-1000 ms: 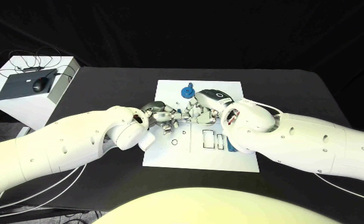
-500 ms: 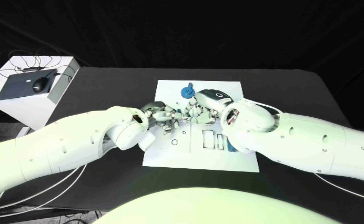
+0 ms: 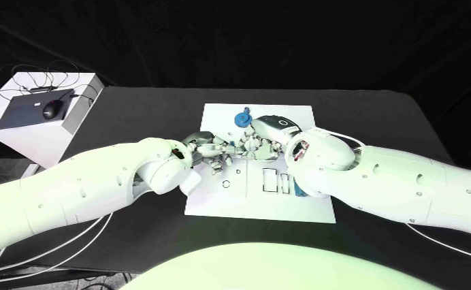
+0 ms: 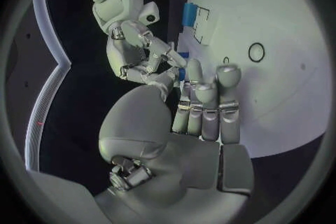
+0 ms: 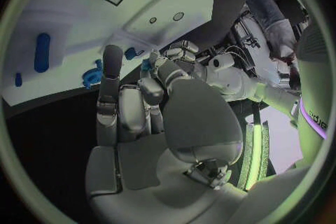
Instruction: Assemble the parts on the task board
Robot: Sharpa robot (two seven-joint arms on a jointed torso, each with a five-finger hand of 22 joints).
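The white task board (image 3: 257, 198) lies in the middle of the black table. Above its middle my left hand (image 3: 207, 148) and right hand (image 3: 259, 144) meet fingertip to fingertip. Between them is a small blue part (image 4: 181, 74), pinched by my left hand's thumb and fingers (image 4: 193, 71), with my right hand's fingertips (image 5: 155, 61) on it too; the small blue part (image 5: 145, 65) is mostly hidden. A round blue part (image 3: 241, 120) stands at the board's far edge. A blue block (image 3: 295, 185) lies beside the slots near my right arm.
More blue parts lie on the board: an oblong one (image 5: 42, 51) and a toothed one (image 5: 91, 75). A round hole (image 4: 256, 52) and rectangular slots (image 3: 270, 179) mark the board. A white box (image 3: 44, 116) with a black device stands at the table's left.
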